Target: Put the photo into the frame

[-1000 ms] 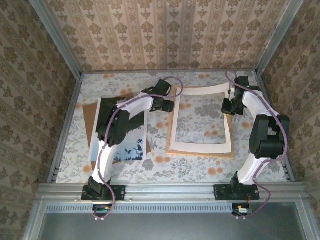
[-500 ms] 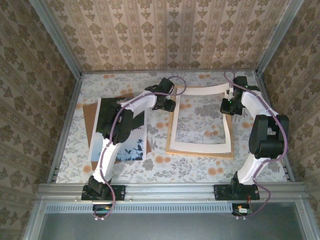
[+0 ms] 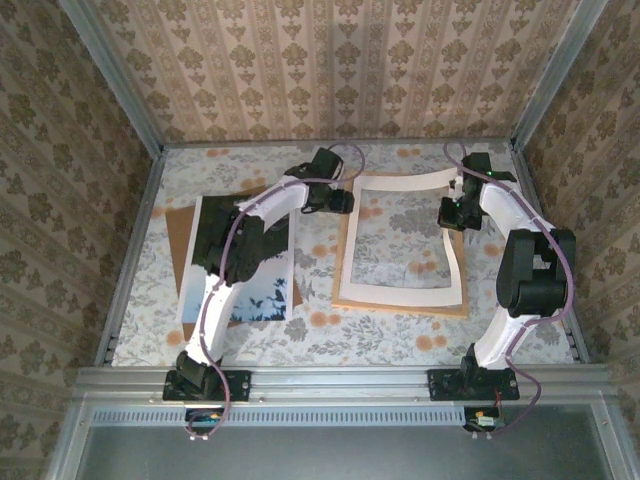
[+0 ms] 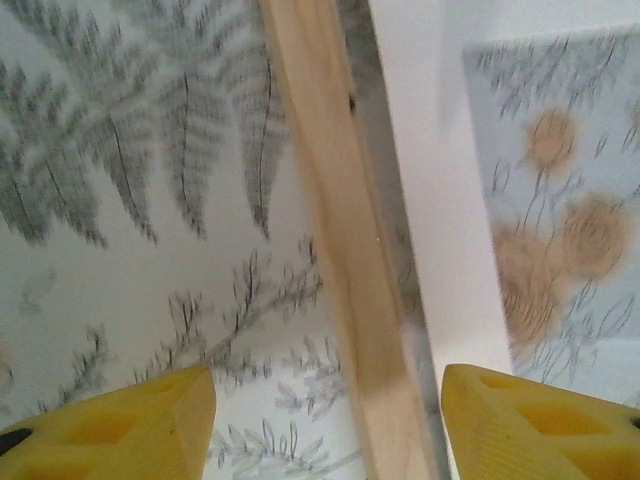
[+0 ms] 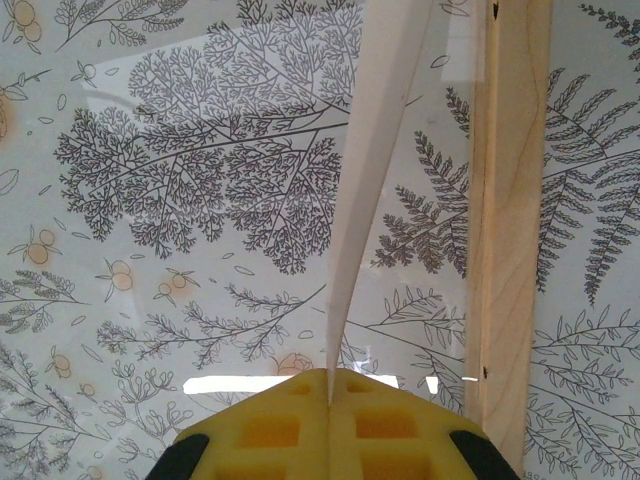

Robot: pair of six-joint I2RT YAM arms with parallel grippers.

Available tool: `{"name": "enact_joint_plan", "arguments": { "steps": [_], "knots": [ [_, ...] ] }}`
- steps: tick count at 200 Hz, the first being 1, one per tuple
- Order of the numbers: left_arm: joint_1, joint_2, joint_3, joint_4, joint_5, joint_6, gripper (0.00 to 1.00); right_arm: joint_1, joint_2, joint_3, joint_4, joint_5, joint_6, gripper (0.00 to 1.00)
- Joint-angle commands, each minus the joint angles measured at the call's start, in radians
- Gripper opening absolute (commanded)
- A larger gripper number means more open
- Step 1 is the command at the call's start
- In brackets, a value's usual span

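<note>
counts: two arms, two grippers, one photo, one frame, one white mat, one brown backing board.
photo [image 3: 262,300]: lies flat on the left half of the table on the brown backing board [image 3: 178,240], partly under the left arm. Well apart from the frame.
frame [image 3: 400,308]: light wood, flat on the right half of the floral tablecloth [image 3: 320,340]. Seen as a bare wood bar from the left wrist [image 4: 345,300] and the right wrist [image 5: 510,200].
white mat [image 3: 400,185]: sits over the frame with the tablecloth showing through its window. Its far right corner is lifted and bowed.
left gripper [image 3: 340,200]: at the far left corner of the frame. The yellow fingers [image 4: 150,420] stand apart, straddling the wood bar and a strip of the mat [image 4: 430,200], nothing clamped. Can't tell if the right finger touches the mat.
right gripper [image 3: 450,215]: at the right side of the frame, a little down from the far corner. Fingers [image 5: 270,430] are pressed together on the thin mat edge [image 5: 375,150], just beside the wood bar.
</note>
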Motion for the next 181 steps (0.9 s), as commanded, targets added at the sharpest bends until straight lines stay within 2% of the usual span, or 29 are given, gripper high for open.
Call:
{"name": "enact_joint_plan", "arguments": {
  "steps": [1,26,65,110,129,181],
  "knots": [
    [0.012,0.058,0.102,-0.033,-0.043,0.0,0.64,0.007,0.007,-0.002,-0.005,-0.009,0.006,0.0],
    [0.013,0.119,0.215,-0.1,-0.093,0.024,0.63,0.008,0.003,-0.003,-0.006,-0.007,0.005,0.0],
    [0.023,0.228,0.418,-0.197,-0.075,0.037,0.55,0.01,-0.008,-0.003,-0.008,-0.008,0.003,0.0],
    [0.042,0.274,0.494,-0.221,-0.076,0.032,0.46,0.013,-0.025,-0.011,-0.014,-0.006,-0.001,0.0],
    [0.05,0.286,0.508,-0.22,-0.051,0.031,0.47,0.014,-0.03,-0.015,-0.012,-0.006,0.0,0.0],
    [0.051,0.295,0.528,-0.196,-0.002,0.024,0.57,0.019,-0.021,-0.008,-0.012,-0.009,-0.001,0.0]
  ]
}}
